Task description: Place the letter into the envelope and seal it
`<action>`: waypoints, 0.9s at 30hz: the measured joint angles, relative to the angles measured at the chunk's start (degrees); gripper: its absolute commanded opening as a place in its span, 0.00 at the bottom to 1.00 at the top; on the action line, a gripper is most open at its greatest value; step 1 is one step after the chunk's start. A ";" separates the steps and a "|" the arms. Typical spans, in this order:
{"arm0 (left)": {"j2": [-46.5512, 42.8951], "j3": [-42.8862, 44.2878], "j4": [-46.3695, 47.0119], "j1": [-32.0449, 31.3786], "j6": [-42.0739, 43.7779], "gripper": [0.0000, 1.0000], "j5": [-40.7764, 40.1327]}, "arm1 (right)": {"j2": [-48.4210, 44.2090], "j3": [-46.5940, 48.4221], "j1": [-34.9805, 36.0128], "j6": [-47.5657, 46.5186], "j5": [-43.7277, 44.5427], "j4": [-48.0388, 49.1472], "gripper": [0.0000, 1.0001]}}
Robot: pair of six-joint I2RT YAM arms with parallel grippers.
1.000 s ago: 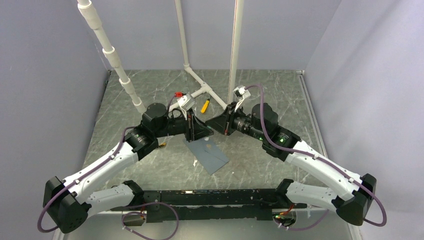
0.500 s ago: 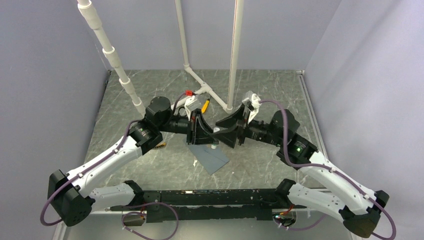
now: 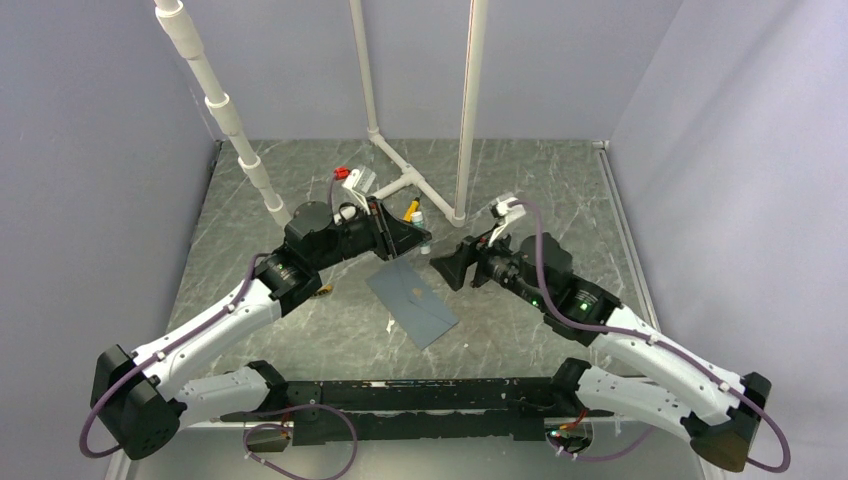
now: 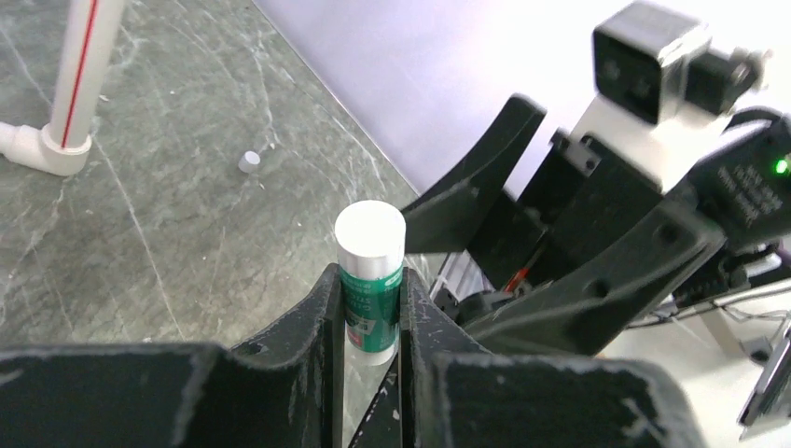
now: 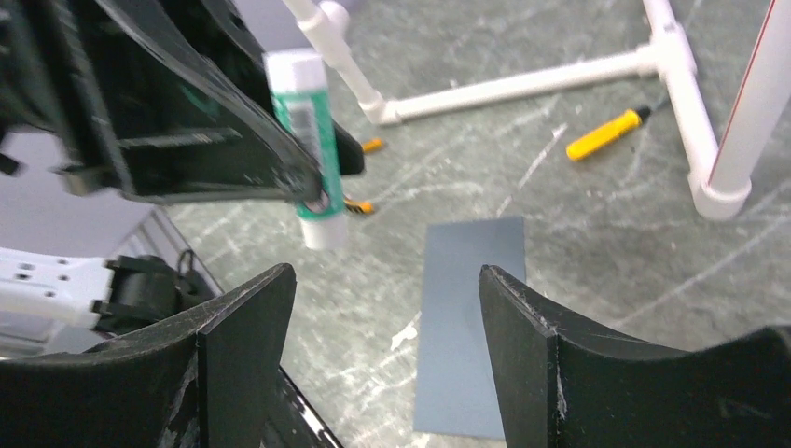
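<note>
The blue-grey envelope [image 3: 412, 300] lies flat on the marble table between the two arms; in the right wrist view the envelope [image 5: 471, 327] sits below and ahead of my right fingers. The letter shows in no view. My left gripper [image 3: 415, 230] hovers behind the envelope, shut on a green glue stick [image 4: 370, 280] with white ends. That glue stick [image 5: 308, 140] hangs upright in its jaws. My right gripper [image 5: 387, 280] stands open and empty, a little to the right of the left gripper [image 4: 370, 313] and apart from the stick.
A white PVC pipe frame [image 3: 400, 185] stands on the back half of the table. A yellow-handled tool [image 5: 606, 133] lies beside its base. A small white cap-like piece [image 4: 248, 162] rests on the marble farther off. Grey walls close in three sides.
The right gripper, shut against the left gripper's tips a second ago, has opened and drawn back to the right. The left gripper kept the glue stick and swung up and back off the envelope.
</note>
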 measured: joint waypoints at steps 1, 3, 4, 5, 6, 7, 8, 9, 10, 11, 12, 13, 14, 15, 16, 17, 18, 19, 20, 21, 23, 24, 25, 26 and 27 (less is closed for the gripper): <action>0.02 0.00 0.00 0.00 -1.01 0.03 -1.18 | 1.14 0.00 0.39 -0.02 0.50 -0.68 0.75; 0.26 0.00 -0.04 0.00 -2.75 0.03 -2.64 | 3.02 0.02 1.36 -0.04 1.44 -1.66 0.75; 0.48 0.00 -0.09 0.00 -3.69 0.02 -3.02 | 3.93 0.13 1.86 -0.04 1.73 -2.01 0.74; 0.81 0.00 -0.13 0.00 -4.48 0.02 -3.41 | 4.83 0.26 2.32 -0.07 2.03 -2.08 0.73; 1.11 0.00 -0.17 0.00 -5.14 0.03 -3.56 | 5.66 0.48 2.78 -0.07 2.29 -2.05 0.72; 1.49 0.00 -0.20 0.00 -5.77 0.03 -3.67 | 6.38 0.66 3.23 -0.04 2.54 -1.84 0.71; 1.79 0.00 -0.17 0.00 -6.25 0.03 -3.72 | 6.91 0.76 3.58 -0.07 2.71 -1.64 0.71; 2.01 0.00 -0.22 0.00 -6.82 0.02 -3.76 | 7.48 0.94 4.13 -0.02 3.08 -1.14 0.69; 2.14 0.00 -0.20 0.00 -7.21 0.03 -3.78 | 7.98 1.16 4.57 -0.04 3.37 -0.70 0.67; 2.14 0.00 -0.22 0.00 -7.43 0.02 -3.78 | 8.39 1.40 4.90 -0.04 3.65 -0.24 0.65; 2.14 0.00 -0.20 0.00 -7.72 0.02 -3.78 | 8.92 1.70 5.31 -0.04 4.33 0.42 0.62; 2.14 0.00 -0.20 0.00 -8.09 0.02 -3.78 | 9.46 2.05 5.62 -0.04 4.96 1.11 0.59; 2.14 0.00 -0.20 0.00 -8.35 0.02 -3.76 | 9.92 2.34 5.81 -0.09 5.33 1.62 0.57; 2.14 0.00 -0.22 -0.02 -8.52 0.02 -3.78 | 10.49 2.64 6.01 -0.09 6.03 2.54 0.54; 2.12 0.00 -0.28 0.00 -8.68 0.03 -3.76 | 10.86 2.82 6.10 -0.15 6.40 3.19 0.49; 2.05 0.00 -0.39 0.00 -8.74 0.03 -3.74 | 11.23 2.91 6.14 -0.26 6.75 4.07 0.45; 1.95 0.00 -0.63 0.00 -8.76 0.04 -3.67 | 11.54 2.99 6.16 -0.44 7.13 4.79 0.41; 1.81 0.00 -0.98 0.00 -8.81 0.05 -3.58 | 11.76 3.02 6.23 -0.61 7.50 5.60 0.36; 1.64 0.00 -1.36 0.00 -8.87 0.07 -3.56 | 11.89 3.02 6.25 -0.81 7.67 6.29 0.29; 1.42 0.00 -1.62 0.00 -8.90 0.09 -3.54 | 11.91 3.02 6.25 -1.03 7.80 7.08 0.23; 1.03 0.00 -1.64 0.00 -9.16 0.21 -3.58 | 11.91 3.04 6.49 -1.44 7.69 8.22 0.13; 0.61 -0.04 -1.95 0.04 -9.31 0.31 -3.54 | 11.89 3.04 6.60 -1.64 7.72 8.41 0.08; 0.11 -0.11 -2.19 0.11 -9.35 0.45 -3.58 | 11.89 3.04 6.64 -1.73 7.54 8.79 0.02; -0.22 -0.11 -2.45 0.20 -9.42 0.55 -3.58 | 11.89 3.02 6.73 -1.99 7.32 9.05 0.00; -0.48 -0.11 -2.82 0.31 -9.77 0.64 -3.28 | 11.87 3.04 6.82 -2.54 7.02 9.33 0.00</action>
